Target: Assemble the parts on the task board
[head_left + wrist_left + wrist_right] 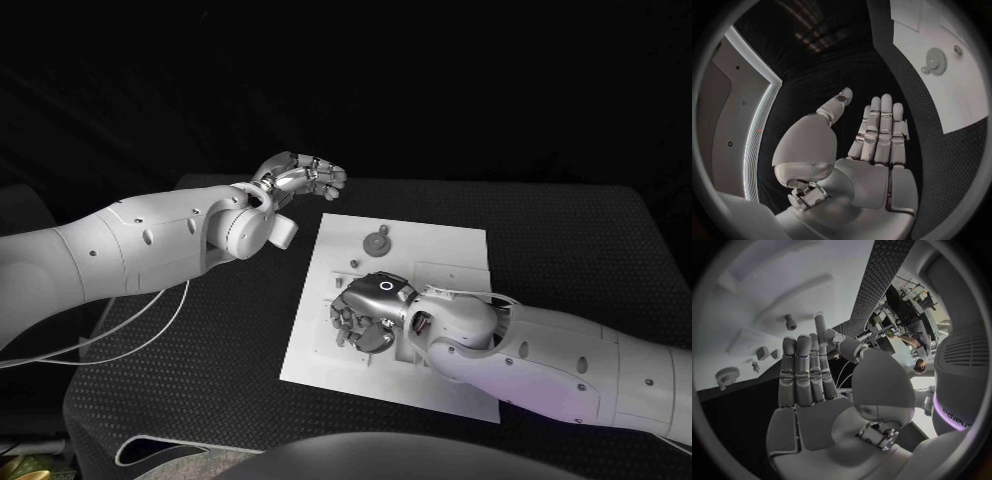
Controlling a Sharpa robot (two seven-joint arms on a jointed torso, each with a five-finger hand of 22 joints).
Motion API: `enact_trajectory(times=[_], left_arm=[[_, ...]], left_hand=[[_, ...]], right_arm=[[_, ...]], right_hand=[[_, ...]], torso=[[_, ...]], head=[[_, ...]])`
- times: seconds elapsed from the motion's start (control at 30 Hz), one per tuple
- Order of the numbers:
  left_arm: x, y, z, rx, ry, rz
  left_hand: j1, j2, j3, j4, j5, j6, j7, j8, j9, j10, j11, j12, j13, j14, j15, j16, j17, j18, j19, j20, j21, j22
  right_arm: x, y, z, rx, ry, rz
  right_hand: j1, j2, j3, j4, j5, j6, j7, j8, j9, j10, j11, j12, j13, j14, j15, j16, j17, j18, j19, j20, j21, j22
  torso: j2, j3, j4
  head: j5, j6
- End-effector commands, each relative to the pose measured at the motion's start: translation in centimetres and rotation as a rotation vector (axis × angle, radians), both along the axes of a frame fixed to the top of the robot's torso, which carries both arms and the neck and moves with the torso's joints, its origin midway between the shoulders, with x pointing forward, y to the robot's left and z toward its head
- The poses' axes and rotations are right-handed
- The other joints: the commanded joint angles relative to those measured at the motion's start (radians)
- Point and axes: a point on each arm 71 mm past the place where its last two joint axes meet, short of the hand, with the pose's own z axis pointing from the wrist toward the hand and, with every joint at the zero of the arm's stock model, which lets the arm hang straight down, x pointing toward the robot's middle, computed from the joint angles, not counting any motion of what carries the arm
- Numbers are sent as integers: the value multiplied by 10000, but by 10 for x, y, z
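Observation:
The white task board (447, 250) lies in the middle of the black table. A round grey gear (375, 243) sits near its far edge, with a small peg (384, 229) just beyond it. My right hand (369, 310) is low over the board's left-middle part, fingers curled and together, holding nothing. The right wrist view shows its fingers (803, 370) curled over the board (767, 285), with a peg (790, 321), small pieces (762, 353) and the gear (727, 374) beyond. My left hand (300, 178) is raised off the board's far-left corner; its fingers (882, 127) are straight and empty, the gear (934, 61) off to one side.
Black textured table mat (188, 370) surrounds the board on all sides. A thin white cable (130, 325) hangs from the left arm over the table's left part. Raised outlines (447, 268) mark the board's right half.

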Motion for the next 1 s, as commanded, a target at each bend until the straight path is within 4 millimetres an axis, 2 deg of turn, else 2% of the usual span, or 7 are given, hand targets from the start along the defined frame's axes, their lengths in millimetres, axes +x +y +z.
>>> enact_trajectory(times=[0.03, 0.57, 1.0], left_arm=[[-1, -2, 1, -119, -18, -142], [-1, -2, 2, -121, -21, -149], [0, -3, 2, -121, -21, -159]], left_hand=[[-100, 30, -11, 75, -9, -71, -15, -29, -14, -75, 22, 11, -13, 85, -18, -51, 17, 71, 40, 3, -63, 16], [-105, 28, -11, 80, -10, -73, -16, -25, -14, -77, 23, 11, -17, 86, -17, -64, 34, 70, 42, 3, -71, 22], [-108, 26, -11, 83, -10, -74, -16, -21, -14, -76, 23, 12, -20, 88, -18, -76, 50, 70, 43, 3, -79, 28]], right_arm=[[0, 0, -3, -289, -172, 32], [-1, 0, -10, -759, -112, 67], [-8, 7, -14, -791, 135, 345]], right_hand=[[13, 119, 40, -30, 23, 82, -15, 37, 3, 34, -11, 50, 19, 18, -86, 52, -14, 160, 90, -7, 66, 203], [0, 134, 44, -58, 24, 78, -14, 33, 11, 25, -10, 50, 27, 21, -85, 57, -23, 160, 90, -9, 74, 200], [-198, 100, 20, -115, 119, 25, 24, -47, 9, -82, 39, 1, 41, -33, -41, 41, -99, 160, -9, 48, 60, 188]], torso=[[-4, 5, 1], [-10, 2, -13], [-8, -3, -6]], head=[[9, -38], [48, -119], [42, -127]])
